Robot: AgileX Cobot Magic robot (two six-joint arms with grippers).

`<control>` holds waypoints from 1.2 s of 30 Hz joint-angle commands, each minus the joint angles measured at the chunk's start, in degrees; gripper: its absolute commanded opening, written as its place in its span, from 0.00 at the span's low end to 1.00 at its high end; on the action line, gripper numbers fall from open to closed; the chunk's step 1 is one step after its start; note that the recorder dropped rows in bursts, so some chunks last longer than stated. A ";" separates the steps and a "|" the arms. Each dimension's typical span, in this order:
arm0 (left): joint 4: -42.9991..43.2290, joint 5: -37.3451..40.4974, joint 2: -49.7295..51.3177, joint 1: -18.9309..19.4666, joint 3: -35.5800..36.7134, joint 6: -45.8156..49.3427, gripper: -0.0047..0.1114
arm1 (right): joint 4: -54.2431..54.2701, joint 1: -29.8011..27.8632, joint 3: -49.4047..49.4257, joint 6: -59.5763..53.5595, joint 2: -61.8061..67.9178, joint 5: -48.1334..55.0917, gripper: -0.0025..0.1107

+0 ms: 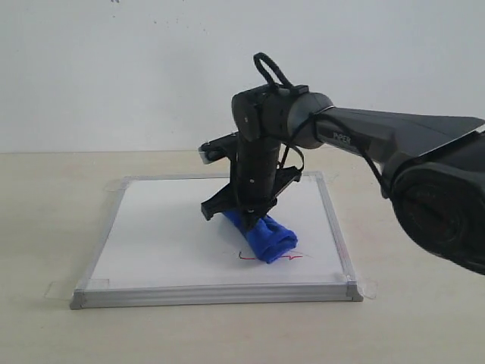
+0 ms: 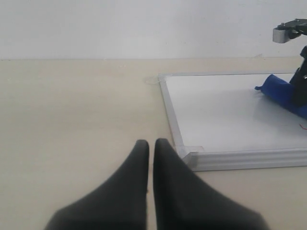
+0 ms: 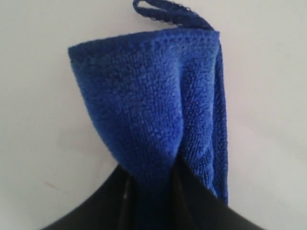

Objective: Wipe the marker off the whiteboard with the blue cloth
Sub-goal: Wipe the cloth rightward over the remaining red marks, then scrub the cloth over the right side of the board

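Observation:
The whiteboard lies flat on the table, silver-framed, with tape tabs at its corners. My right gripper points down onto it and is shut on the blue cloth, which rests on the board near its front right part. In the right wrist view the blue cloth bulges out from between the dark fingers. A short red squiggle of marker shows beside and just in front of the cloth. My left gripper hovers shut over the bare table well short of the whiteboard.
A beige table surrounds the board, with a white wall behind. The right arm reaches in from the right over the board's far right corner. The board's raised frame stands well beyond my left fingertips.

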 commanded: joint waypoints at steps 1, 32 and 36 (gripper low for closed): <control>-0.67 -0.36 0.16 -0.46 0.18 0.26 0.07 | -2.83 -1.88 0.49 0.46 0.47 5.72 0.02; -0.67 -0.36 0.16 -0.46 0.18 0.26 0.07 | -1.70 -1.76 11.23 0.70 -3.66 5.72 0.02; -0.67 -0.36 0.16 -0.46 0.18 0.26 0.07 | -4.77 -5.63 19.31 0.80 -7.55 5.72 0.02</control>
